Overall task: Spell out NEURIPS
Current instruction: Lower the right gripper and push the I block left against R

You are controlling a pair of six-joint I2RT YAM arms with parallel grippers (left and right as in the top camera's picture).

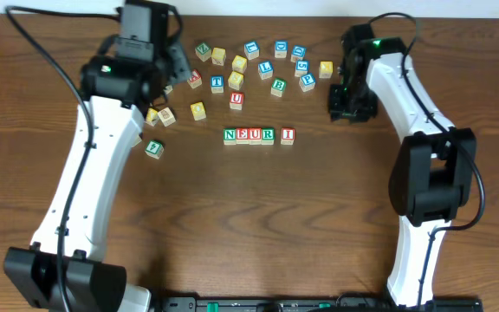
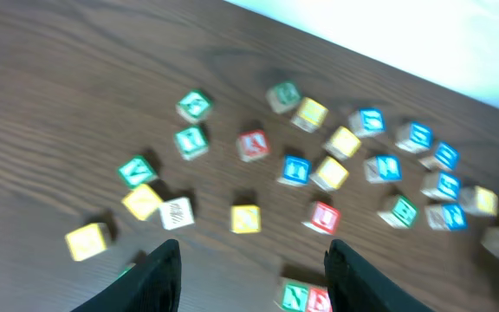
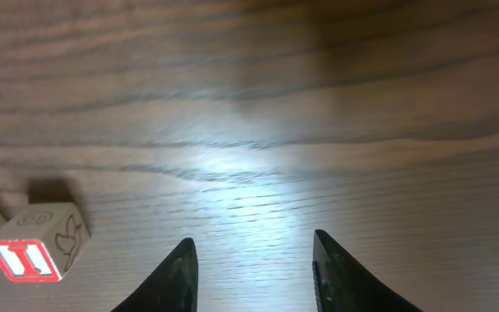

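Square wooden cubes (image 1: 249,134) reading NEUR line the grained dark table (image 1: 258,225), the red I cube (image 3: 24,258) just beside them; the blue P cube (image 1: 307,79) lies farther back. The left gripper (image 2: 249,260) and right gripper (image 3: 254,260) gape partly, empty, touching nothing.

On your desk (image 1: 249,225) you find a row of four cubes (image 1: 249,134), touching. The I cube (image 1: 288,134) stands just right of it, apart. Behind them the loose cubes (image 1: 265,69) lie scattered, the P cube (image 1: 307,80) near their right end.
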